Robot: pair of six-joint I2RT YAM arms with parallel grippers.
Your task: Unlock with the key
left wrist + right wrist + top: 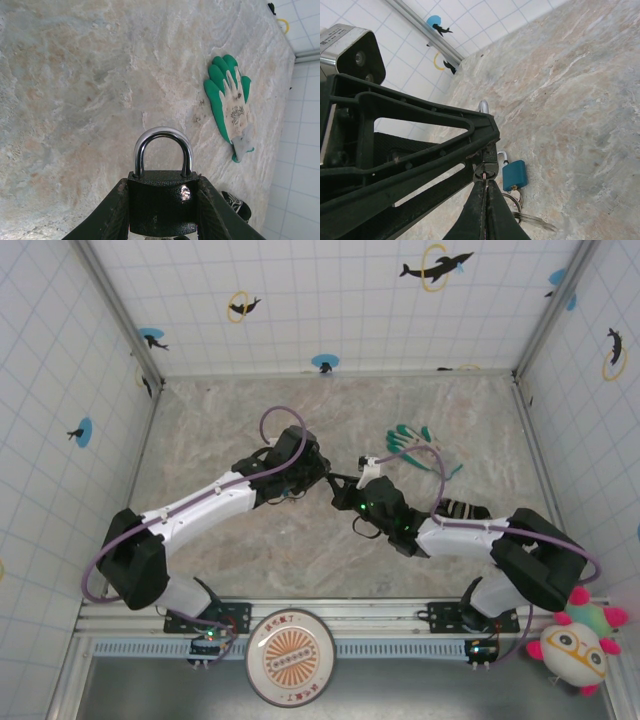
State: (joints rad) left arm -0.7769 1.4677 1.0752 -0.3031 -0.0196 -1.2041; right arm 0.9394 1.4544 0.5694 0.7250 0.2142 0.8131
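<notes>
Right gripper (485, 194) pinches the key (485, 183), tip aimed into the padlock (161, 210) left gripper (162, 190) clamps.

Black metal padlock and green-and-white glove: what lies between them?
Nothing; in the left wrist view, bare marbled tabletop separates the black metal padlock from the green-and-white glove.

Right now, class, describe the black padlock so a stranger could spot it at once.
Start at the marbled table, then find the left claw. Clamped in it is the black padlock with a shiny shackle; the teal padlock lies loose on the table.
</notes>
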